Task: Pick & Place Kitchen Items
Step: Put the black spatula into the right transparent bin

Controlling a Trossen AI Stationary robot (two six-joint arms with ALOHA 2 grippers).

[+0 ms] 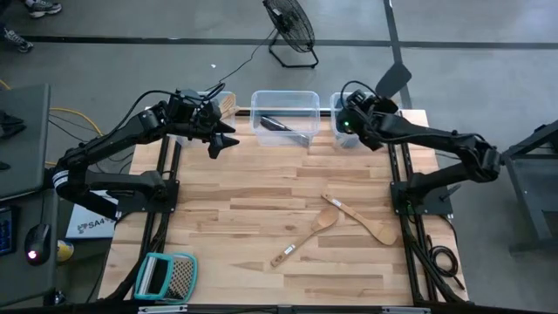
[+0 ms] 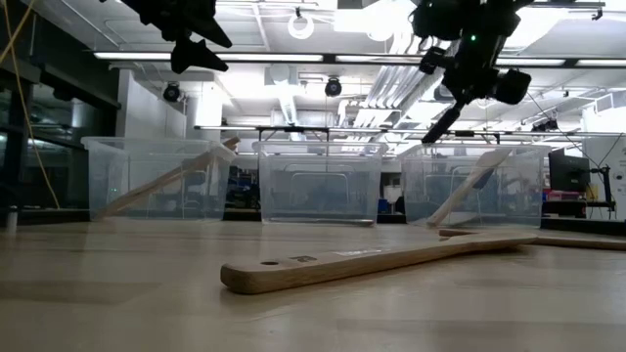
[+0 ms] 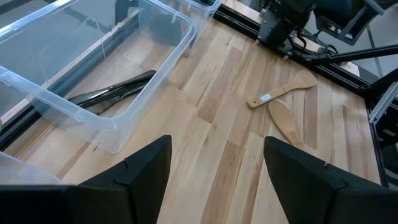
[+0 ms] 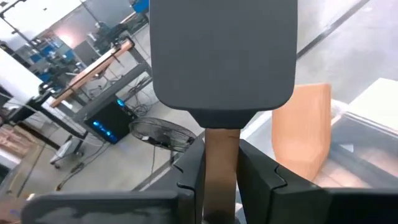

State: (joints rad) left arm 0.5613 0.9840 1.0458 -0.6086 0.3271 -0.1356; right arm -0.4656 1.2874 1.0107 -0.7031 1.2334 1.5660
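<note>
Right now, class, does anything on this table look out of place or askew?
Two wooden utensils lie loose and close together on the table, outside the bins. A teal-framed grater sits at the near left corner. The right gripper holds a dark spatula aloft over the right bin.

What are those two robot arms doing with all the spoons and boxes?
They are sorting kitchen tools into clear bins at the back of the table. The right gripper is shut on a dark-bladed spatula and holds it up above the right bin. The left gripper is open and empty, hanging near the left bin. The middle bin already has black utensils in it. Two wooden utensils lie on the table, not yet picked up.
</note>
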